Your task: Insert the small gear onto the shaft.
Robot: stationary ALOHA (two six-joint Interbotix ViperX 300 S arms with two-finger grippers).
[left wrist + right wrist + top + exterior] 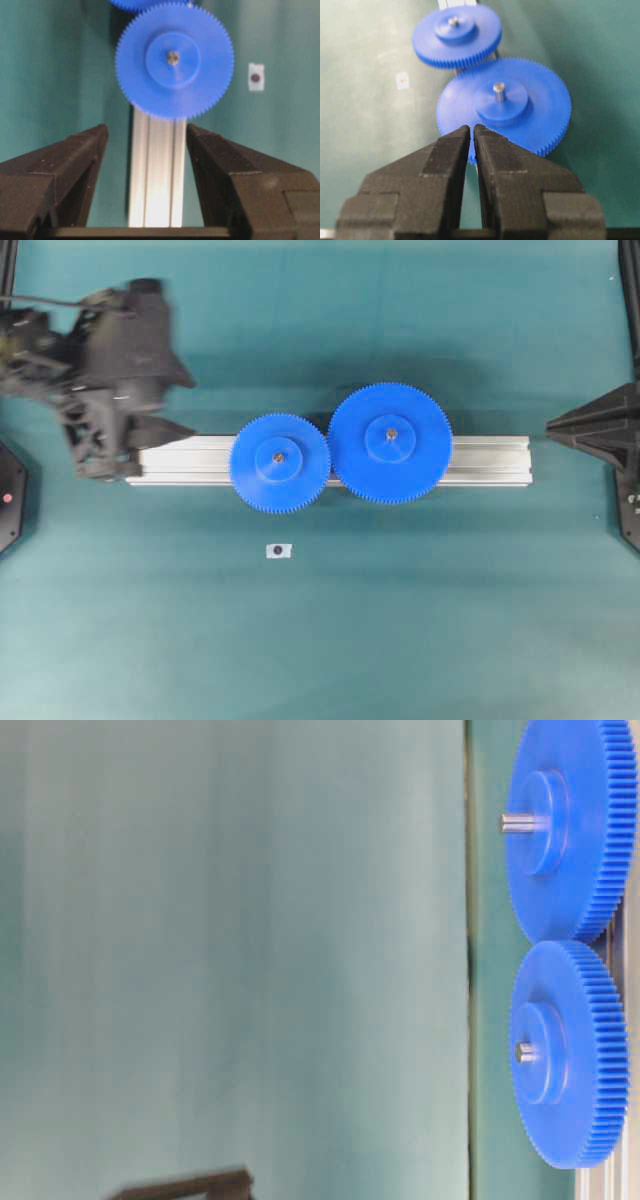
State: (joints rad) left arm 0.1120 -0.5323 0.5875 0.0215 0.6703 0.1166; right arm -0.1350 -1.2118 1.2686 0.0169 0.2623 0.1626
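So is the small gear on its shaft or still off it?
On. The small gear lies flat on the rail, with the shaft poking through its hub.

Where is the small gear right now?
In the overhead view the small gear sits on the aluminium rail, left of centre, its teeth meeting the larger gear on its right, with a shaft tip showing through its hub.

A long silver grooved aluminium rail (480, 460) lies left to right across the green counter (400, 640). On it sit the small blue toothed plastic gear (279, 461), left, and the larger blue toothed gear (390, 443), right, their teeth meeting. A thin grey metal shaft (279, 457) stands through the small gear's hub. Nearer, apart on the counter, lies a small white tag (279, 551).
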